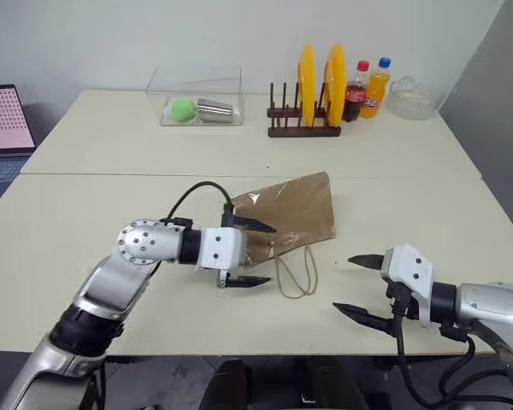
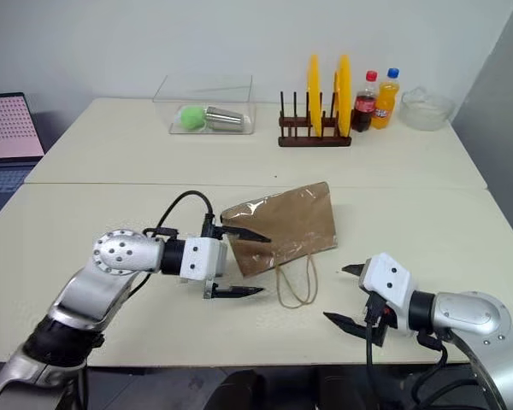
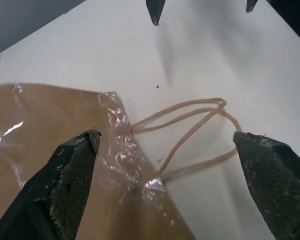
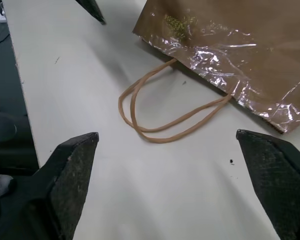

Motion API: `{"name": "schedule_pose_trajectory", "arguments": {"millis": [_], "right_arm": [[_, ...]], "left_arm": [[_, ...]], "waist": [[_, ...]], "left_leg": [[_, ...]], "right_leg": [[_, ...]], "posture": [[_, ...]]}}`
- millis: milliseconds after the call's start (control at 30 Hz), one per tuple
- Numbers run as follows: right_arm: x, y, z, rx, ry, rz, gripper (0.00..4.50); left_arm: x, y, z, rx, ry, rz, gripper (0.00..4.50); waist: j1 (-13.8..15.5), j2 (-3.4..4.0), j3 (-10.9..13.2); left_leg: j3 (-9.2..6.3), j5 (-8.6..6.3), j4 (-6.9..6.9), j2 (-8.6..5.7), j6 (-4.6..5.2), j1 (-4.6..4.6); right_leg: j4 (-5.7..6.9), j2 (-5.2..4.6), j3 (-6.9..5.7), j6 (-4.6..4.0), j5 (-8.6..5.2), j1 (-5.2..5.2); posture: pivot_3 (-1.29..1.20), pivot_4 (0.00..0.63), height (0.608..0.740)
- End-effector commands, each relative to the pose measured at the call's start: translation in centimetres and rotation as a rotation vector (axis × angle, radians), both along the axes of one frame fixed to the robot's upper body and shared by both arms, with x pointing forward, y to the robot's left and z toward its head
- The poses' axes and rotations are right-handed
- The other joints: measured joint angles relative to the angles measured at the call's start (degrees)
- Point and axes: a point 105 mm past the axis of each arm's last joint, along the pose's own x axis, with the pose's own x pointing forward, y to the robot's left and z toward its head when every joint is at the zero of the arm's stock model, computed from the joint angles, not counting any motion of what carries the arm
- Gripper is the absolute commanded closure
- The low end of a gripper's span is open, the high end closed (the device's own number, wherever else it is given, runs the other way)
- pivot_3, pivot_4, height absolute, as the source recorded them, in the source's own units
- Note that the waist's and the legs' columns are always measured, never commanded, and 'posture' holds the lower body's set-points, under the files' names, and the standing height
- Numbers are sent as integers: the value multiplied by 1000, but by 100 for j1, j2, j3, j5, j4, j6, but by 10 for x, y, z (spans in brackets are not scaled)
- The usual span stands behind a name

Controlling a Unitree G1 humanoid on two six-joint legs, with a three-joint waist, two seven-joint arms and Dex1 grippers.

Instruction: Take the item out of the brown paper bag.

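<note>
The bag [image 1: 288, 215] lies flat on the bench [image 1: 111, 213], handles [image 1: 297, 275] toward the robot. The item can't be seen, so removal looks undone. Left gripper [image 1: 246, 253] and right gripper [image 1: 356, 286] both have fingers apart, holding nothing.

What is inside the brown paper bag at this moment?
Nothing inside can be seen. The brown paper bag lies flat on the table, mouth and handles toward the robot; its paper covers any contents.

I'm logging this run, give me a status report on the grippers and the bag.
Left gripper open at flat brown kraft paper bag's mouth. Right gripper open, beside thin twisted loop handles. Nothing held.
</note>
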Motion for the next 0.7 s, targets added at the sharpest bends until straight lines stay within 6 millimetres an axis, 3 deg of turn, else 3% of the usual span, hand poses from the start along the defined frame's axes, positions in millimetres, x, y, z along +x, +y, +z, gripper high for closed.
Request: {"name": "schedule_pose_trajectory", "arguments": {"millis": [33, 467, 567, 700], "right_arm": [[-6, 6, 4, 10, -25, -5, 37], [-13, 7, 1, 15, -5, -52, 37], [-12, 7, 1, 16, -14, -56, 0], [-13, 8, 2, 11, -31, -50, 0]], "left_arm": [[2, -10, -14, 78, -74, -101, 0], [14, -54, -41, 107, -151, -220, 0], [14, -58, -44, 95, -132, -231, 536], [20, -63, -33, 32, -94, -191, 1707]], "waist": [[1, 0, 0], [-3, -2, -2], [-3, -2, -2], [-2, -3, -2]], "left_leg": [[-2, 0, 0, 0, 0, 1], [-8, 0, 3, -1, 1, 7], [-9, 0, 5, -1, 2, 7], [-10, 0, 6, -1, 2, 8]], "right_leg": [[0, 0, -1, 0, 0, 1], [1, 1, -7, 4, 2, 13], [2, 0, -9, 5, 3, 16], [1, 0, -10, 6, 3, 17]], "posture": [[0, 150, 740], [0, 150, 740], [0, 150, 740], [0, 150, 740]]}}
